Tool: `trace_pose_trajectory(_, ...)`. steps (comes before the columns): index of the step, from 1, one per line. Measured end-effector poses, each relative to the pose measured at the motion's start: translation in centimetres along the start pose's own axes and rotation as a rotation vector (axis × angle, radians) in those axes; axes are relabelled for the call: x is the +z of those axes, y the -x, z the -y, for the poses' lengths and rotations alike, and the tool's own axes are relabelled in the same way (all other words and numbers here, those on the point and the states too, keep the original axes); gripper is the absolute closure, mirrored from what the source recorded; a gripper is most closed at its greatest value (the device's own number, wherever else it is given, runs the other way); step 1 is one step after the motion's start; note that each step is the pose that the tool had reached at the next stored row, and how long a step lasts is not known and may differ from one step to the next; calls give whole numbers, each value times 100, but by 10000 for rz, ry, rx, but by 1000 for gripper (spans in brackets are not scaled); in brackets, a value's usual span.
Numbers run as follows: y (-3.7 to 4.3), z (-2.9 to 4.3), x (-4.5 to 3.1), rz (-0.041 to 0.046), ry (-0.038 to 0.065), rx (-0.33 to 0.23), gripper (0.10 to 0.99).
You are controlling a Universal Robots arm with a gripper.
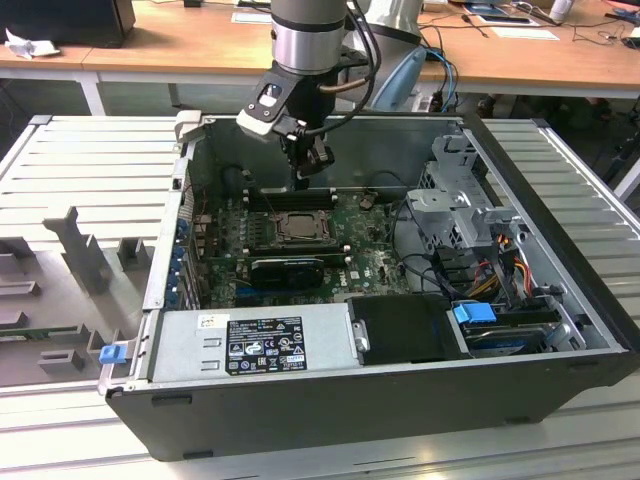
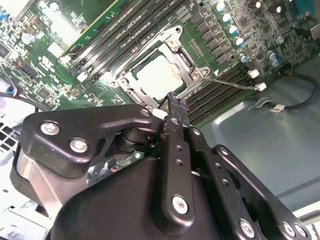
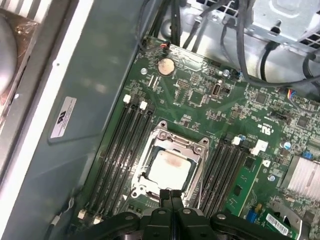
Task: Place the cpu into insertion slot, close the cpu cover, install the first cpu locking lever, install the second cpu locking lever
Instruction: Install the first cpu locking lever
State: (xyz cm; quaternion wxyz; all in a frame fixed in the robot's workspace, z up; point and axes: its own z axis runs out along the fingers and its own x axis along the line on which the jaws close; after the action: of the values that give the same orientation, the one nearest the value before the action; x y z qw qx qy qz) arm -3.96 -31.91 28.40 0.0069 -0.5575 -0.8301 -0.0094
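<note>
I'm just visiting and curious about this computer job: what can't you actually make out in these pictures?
- First wrist view: the tool covers one edge of the cpu cover, so anything hooked there is hidden.
- Second wrist view: the tool's body hides the board beside the cpu.
- Exterior view: the insertion slot is too small to show whether its cover is latched.

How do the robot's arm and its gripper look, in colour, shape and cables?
The arm is a round silver-grey tube with a dark band. Black cables loop beside it, and a pale box sits at the wrist. The gripper is black: flat linked bars with silver screw heads, narrowing to slim fingers.
</note>
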Motion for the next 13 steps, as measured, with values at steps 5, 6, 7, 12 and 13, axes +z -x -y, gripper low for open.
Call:
trace_pose_trajectory(5, 0, 0, 0, -2, -15, -593, 980)
trace_pose_trajectory(6, 0, 0, 0, -2, -16, -681, 980)
trace_pose_trajectory(7, 0, 0, 0, -3, -19, -796, 980)
trace_pose_trajectory(12, 0, 0, 0, -8, -31, -1400, 980)
trace_pose_trajectory(13, 0, 0, 0, -9, -34, -1515, 980)
